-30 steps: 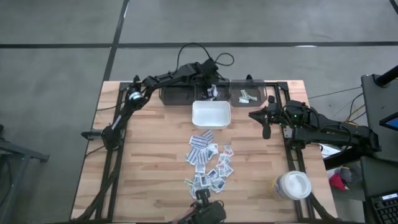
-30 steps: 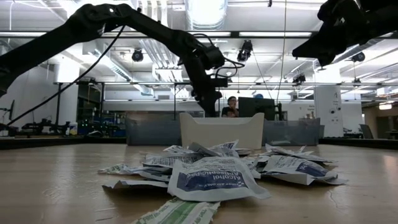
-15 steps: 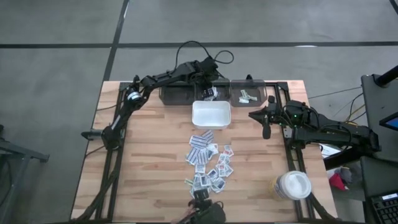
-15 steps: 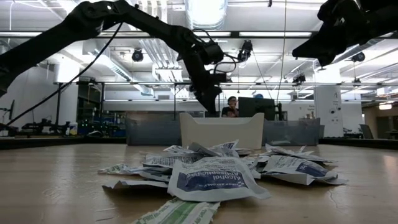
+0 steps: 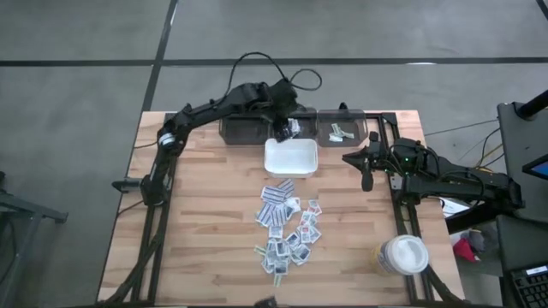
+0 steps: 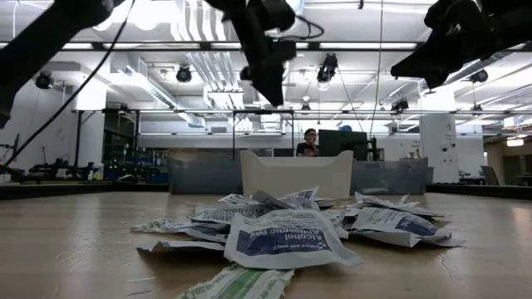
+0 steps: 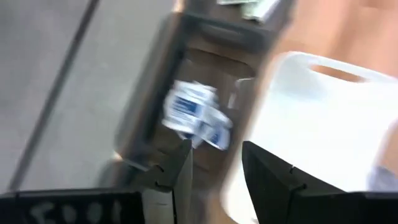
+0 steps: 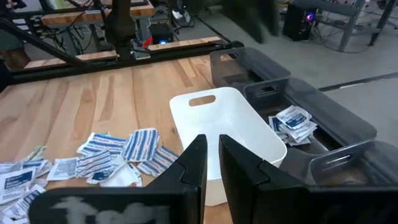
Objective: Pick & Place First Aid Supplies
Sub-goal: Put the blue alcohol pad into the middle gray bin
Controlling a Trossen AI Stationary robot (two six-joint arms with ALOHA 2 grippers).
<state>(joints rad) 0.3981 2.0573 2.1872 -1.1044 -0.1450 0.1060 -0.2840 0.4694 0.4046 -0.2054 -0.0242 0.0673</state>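
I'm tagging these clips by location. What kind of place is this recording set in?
Probably a robotics lab or workshop, in a large industrial-style hall. The low view shows exposed ceiling ducts, strip lights and workbenches, with a person at a monitor behind the wooden table, itself on a bare concrete floor.

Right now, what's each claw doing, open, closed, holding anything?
Left claw: open, empty, above the grey bin holding packets.
Right claw: cannot tell if open or shut; nothing between its fingers, waiting at the table's right side.
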